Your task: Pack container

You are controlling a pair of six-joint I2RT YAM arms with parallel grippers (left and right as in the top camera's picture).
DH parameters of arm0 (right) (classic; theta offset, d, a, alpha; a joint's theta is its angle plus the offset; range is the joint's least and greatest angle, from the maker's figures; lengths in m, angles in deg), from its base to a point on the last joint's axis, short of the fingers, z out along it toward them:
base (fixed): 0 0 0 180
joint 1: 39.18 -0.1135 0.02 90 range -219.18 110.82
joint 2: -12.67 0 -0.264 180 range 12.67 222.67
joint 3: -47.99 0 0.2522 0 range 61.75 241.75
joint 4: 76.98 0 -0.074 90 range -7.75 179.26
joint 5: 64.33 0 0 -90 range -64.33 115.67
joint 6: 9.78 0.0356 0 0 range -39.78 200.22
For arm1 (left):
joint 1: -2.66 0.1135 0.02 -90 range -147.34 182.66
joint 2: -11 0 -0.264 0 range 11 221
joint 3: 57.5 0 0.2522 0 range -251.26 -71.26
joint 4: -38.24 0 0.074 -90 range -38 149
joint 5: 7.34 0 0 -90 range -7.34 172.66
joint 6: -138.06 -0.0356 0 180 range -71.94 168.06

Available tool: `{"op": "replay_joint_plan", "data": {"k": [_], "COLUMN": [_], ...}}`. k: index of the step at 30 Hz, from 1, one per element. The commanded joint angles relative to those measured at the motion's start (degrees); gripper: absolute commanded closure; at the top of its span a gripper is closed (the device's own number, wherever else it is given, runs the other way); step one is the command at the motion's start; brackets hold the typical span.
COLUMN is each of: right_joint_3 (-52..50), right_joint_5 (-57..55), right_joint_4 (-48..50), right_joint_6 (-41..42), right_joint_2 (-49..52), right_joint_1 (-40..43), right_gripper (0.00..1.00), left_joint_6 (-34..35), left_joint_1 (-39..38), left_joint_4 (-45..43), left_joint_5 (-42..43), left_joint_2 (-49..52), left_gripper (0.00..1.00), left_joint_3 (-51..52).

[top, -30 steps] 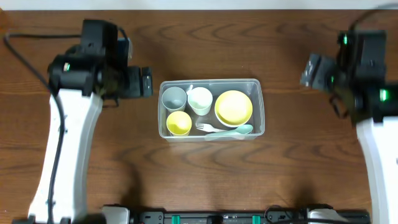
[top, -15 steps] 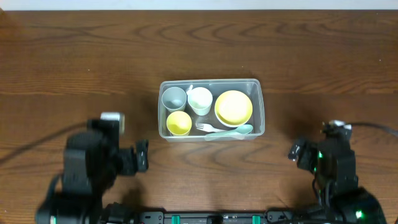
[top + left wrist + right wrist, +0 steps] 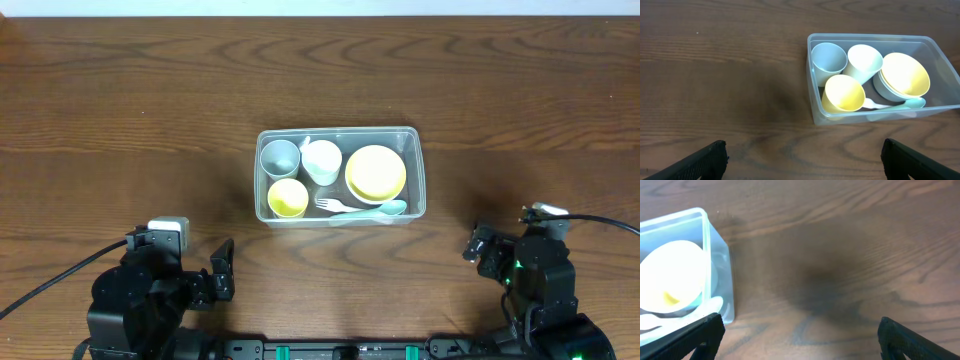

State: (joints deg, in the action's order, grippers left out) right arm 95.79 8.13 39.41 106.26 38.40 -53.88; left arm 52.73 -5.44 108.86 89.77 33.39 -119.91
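The clear plastic container (image 3: 340, 130) sits at the table's middle. It holds a grey cup (image 3: 280, 157), a white cup (image 3: 322, 160), a yellow cup (image 3: 288, 198), a yellow bowl (image 3: 375, 172) stacked in a grey one, a white fork (image 3: 330, 205) and a teal spoon (image 3: 385, 209). My left gripper (image 3: 221, 271) is open and empty near the front edge, left of the container (image 3: 870, 36); its fingers (image 3: 802, 160) are spread wide. My right gripper (image 3: 478, 245) is open and empty at the front right; its fingers (image 3: 800, 337) are spread wide, and the container's corner (image 3: 705, 217) shows at left.
Bare dark wood table (image 3: 120, 120) surrounds the container on all sides. A black rail (image 3: 340, 348) runs along the front edge between the two arm bases. Cables trail from each arm at the front corners.
Both arms have drawn back from beside the container to the table's front edge over the last second. The container and its contents have not moved.
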Motion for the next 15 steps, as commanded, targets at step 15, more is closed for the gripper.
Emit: {"op": "replay_joint_plan", "data": {"k": [15], "right_joint_3": [-0.2], "right_joint_5": [-0.17], "right_joint_4": [-4.42], "right_joint_6": [0.02], "right_joint_2": [-0.39], "right_joint_1": [-0.59], "right_gripper": [0.01], "left_joint_6": [0.33], "left_joint_1": [-0.2], "left_joint_4": [0.02], "left_joint_5": [-0.46], "left_joint_2": [0.0], "left_gripper": [0.02], "left_joint_3": [0.31]}}
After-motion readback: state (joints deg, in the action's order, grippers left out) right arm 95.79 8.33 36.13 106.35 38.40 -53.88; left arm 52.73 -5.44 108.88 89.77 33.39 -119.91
